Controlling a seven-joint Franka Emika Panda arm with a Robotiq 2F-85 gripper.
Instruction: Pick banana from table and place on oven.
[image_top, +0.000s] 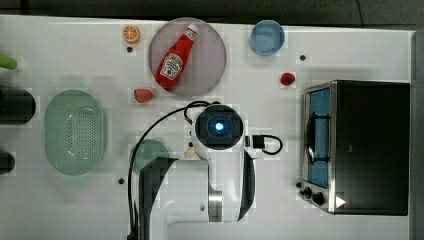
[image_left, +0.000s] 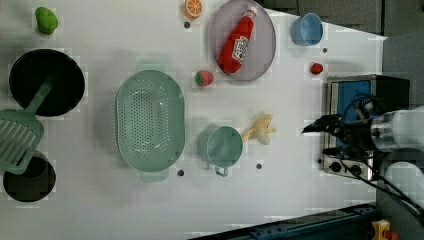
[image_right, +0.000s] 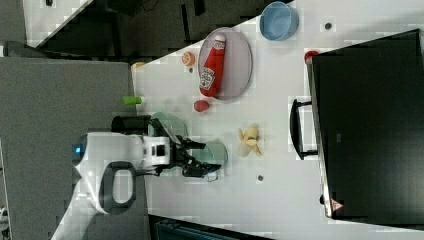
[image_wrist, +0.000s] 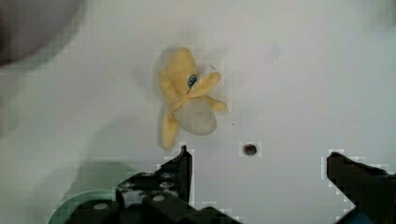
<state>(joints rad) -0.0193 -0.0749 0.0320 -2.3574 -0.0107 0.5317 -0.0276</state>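
In the left view, going from left to right, a green perforated colander (image_left: 150, 122) sits on the white table (image_left: 100, 210), then a small green cup (image_left: 224, 146), then the banana (image_left: 260, 129) just beside the cup, then the gripper (image_left: 320, 137) and the oven (image_left: 357, 125) at the left view's right. The banana lies flat on the table, apart from the fingers (image_wrist: 182, 161), which are spread wide and hold nothing. In the wrist view the banana (image_wrist: 187, 105) shows as a soft-looking, pale yellow toy, part peeled, with floppy peel flaps splayed around a whitish rounded tip. A small dark dot (image_wrist: 250, 149) marks the table near it.

The grasp is not yet made, and several things could go wrong. The peel flaps are thin and uneven, so the fingers could close on a flap alone and the fruit could droop or slip out on the lift. The cup stands so near that a finger coming down on that side could knock it. The table looks smooth and glossy, so a glancing touch could push the banana away rather than trap it. The oven's black top (image_right: 370, 125) is flat and hard, with a silver frame and blue glass door; a curved, rounded toy released near its edge could roll off.
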